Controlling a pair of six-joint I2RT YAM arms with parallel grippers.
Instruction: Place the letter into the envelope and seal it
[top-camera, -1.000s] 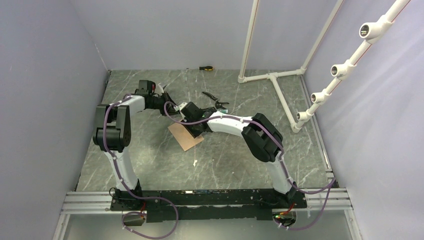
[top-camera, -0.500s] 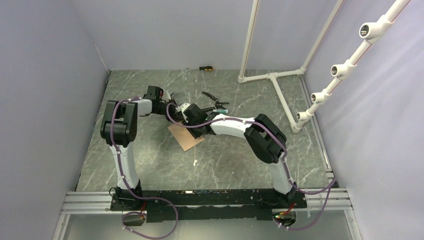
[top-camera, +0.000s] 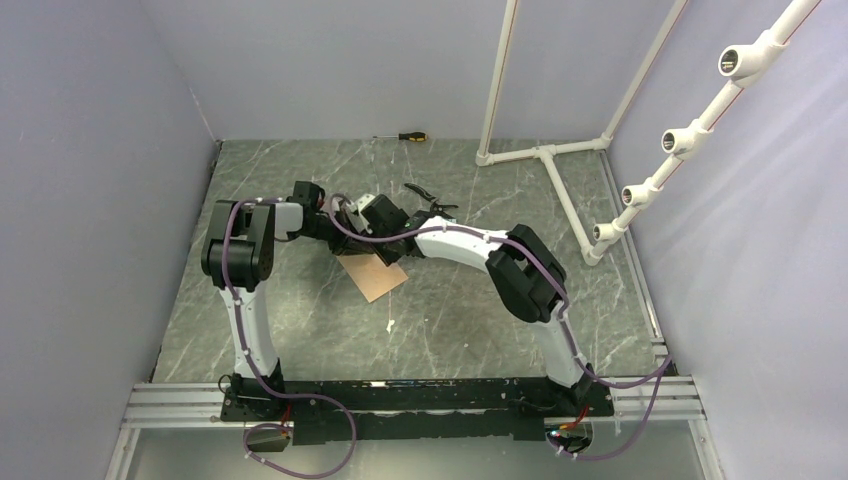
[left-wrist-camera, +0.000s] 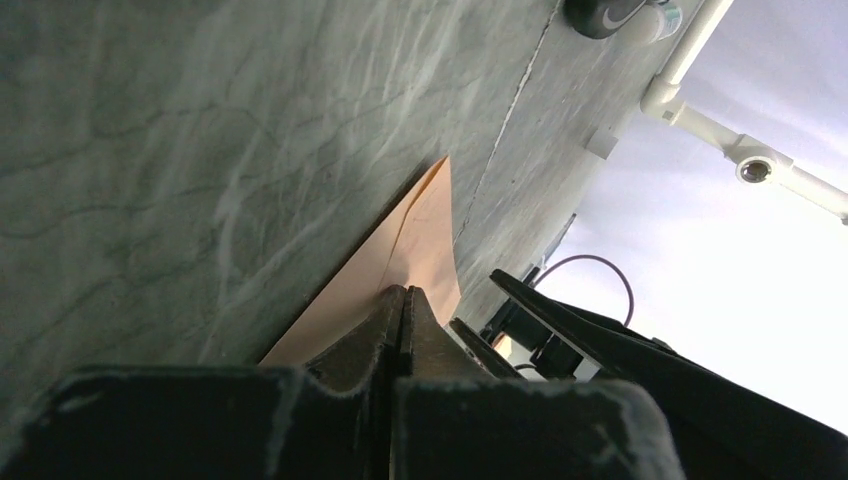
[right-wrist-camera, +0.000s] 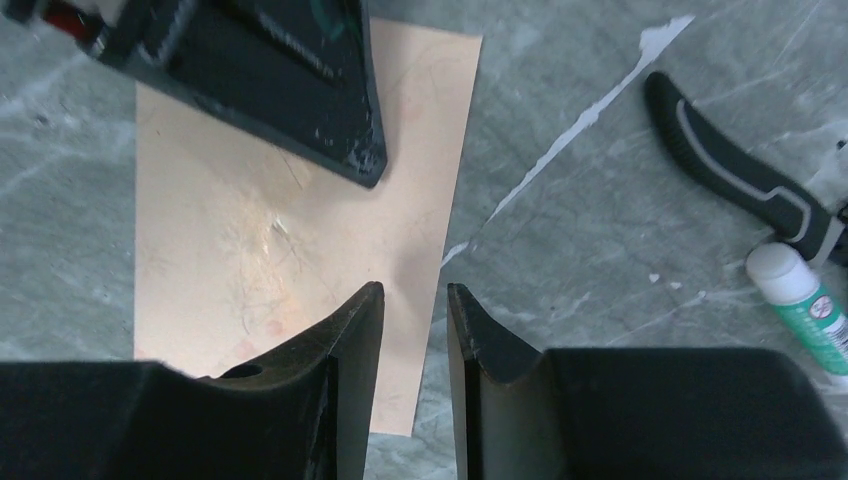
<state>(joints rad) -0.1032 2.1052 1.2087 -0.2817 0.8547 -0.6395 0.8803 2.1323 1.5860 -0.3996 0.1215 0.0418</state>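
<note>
Crowding the envelope (right-wrist-camera: 250, 250): shut left hand (right-wrist-camera: 365, 168) atop it, half-open empty right hand (right-wrist-camera: 410, 298); pliers (right-wrist-camera: 738, 172), glue stick (right-wrist-camera: 800, 305) beside.

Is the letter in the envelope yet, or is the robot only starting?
Well along. The letter looks to be in: the tan envelope lies on the table, and no loose letter shows in any view. In hand: the left jaws are shut, tips at the envelope; the right jaws hang open above it. Still to do: sealing the envelope.
</note>
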